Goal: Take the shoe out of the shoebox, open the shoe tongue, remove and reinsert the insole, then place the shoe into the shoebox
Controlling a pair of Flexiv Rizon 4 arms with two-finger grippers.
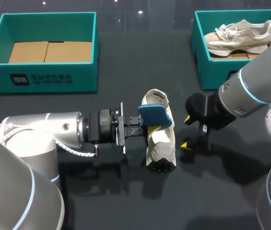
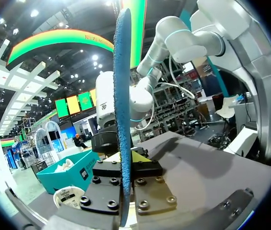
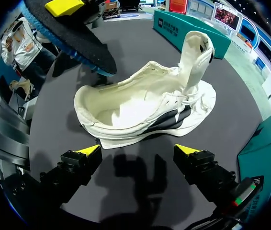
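- The right-hand teal cardboard shoebox (image 1: 206, 72) is cut off at the edge of the head view, and my right arm hides one corner of it.
- In the head view, the blue flat foam insole (image 1: 154, 116) covers one of the tips of the left pincer (image 1: 140, 123).
- The left wrist view shows the insole only from its thin edge, so its flat side cannot be seen there.
- There are two shoeboxes. The left-hand teal cardboard shoebox (image 1: 44, 76) has brown cardboard sheets (image 1: 49, 51) inside.
- There are two shoes. A beige laced shoe (image 1: 238, 33) lies in the right-hand shoebox.
- The cream-white cloth shoe (image 3: 145, 110) lies on the black table (image 1: 126, 206), between the two pincers and out of both boxes.
- Its tongue (image 3: 195, 57) stands up, and the inside of the shoe is open to see.
- There is one insole. It is out of the shoe and is held in the air just above it.
- The left pincer pinches the insole from two sides, with its fingers pressed onto it.
- The right pincer (image 3: 138, 151) is spread wide. It holds nothing and hovers just beside the shoe on the table without touching it.
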